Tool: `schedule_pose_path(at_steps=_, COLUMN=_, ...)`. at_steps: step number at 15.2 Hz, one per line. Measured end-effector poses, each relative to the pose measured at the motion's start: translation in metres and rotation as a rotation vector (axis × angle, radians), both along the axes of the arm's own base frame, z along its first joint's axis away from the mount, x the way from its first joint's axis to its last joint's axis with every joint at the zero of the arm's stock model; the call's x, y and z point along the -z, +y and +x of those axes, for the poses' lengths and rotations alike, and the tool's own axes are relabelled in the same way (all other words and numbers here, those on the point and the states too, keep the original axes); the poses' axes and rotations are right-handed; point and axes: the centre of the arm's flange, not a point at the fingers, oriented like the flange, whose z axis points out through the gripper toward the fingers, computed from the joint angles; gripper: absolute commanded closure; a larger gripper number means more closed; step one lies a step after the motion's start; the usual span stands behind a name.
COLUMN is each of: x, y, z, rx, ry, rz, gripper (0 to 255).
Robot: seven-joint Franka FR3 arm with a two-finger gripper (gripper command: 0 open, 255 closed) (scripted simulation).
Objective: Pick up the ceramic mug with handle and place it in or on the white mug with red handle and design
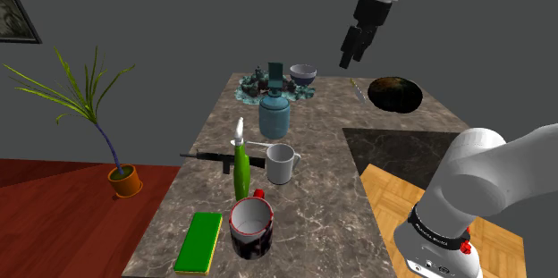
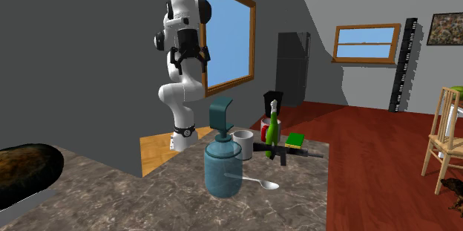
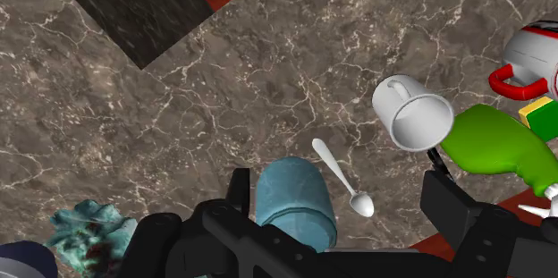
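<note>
**Gripper.** The black gripper [image 1: 350, 58] hangs high above the far end of the marble countertop [image 1: 313, 223]. Its fingers stand apart, open, and hold nothing.

**Task item.** The pale grey mug [image 1: 280, 164] stands upright mid-counter, long axis vertical, mouth up. It is a plain, smooth cylinder. Its loop handle [image 1: 296, 155] points toward the shoulder view's right. In the wrist view the mug [image 3: 413, 115] shows an empty interior.

**Target.** The red-handled mug [image 1: 251, 228] stands upright nearer the camera, apart from the grey mug. It has a red rim, a dark pattern on its wall and an empty interior.

**Neighbours.**
- A glossy green bottle [image 1: 240, 169] stands just beside the grey mug, on the shoulder view's left.
- A metal spoon [image 3: 342, 177] lies flat between the mug and a blue soap dispenser [image 1: 274, 113].
- A black rifle-shaped object [image 1: 213, 155] lies behind the bottle.
- A green block [image 1: 199, 241] lies beside the target.

**Clearance.** Bare marble extends from the handle side to the counter edge.
</note>
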Motion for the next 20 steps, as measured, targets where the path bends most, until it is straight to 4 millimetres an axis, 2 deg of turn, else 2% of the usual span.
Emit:
schedule_pose_path(at_steps=2, x=0.003, y=0.005, z=0.002, rx=0.001, ry=0.003, rz=-0.002, gripper=0)
schedule_pose_path(at_steps=5, x=0.030, y=0.027, z=0.015, rx=0.007, ry=0.020, rz=-0.012, gripper=0)
schedule_pose_path(at_steps=12, x=0.087, y=0.098, z=0.044, rx=0.026, ry=0.061, rz=-0.040, gripper=0)
schedule_pose_path(at_steps=20, x=0.164, y=0.170, z=0.076, rx=0.048, ry=0.110, rz=-0.072, gripper=0)
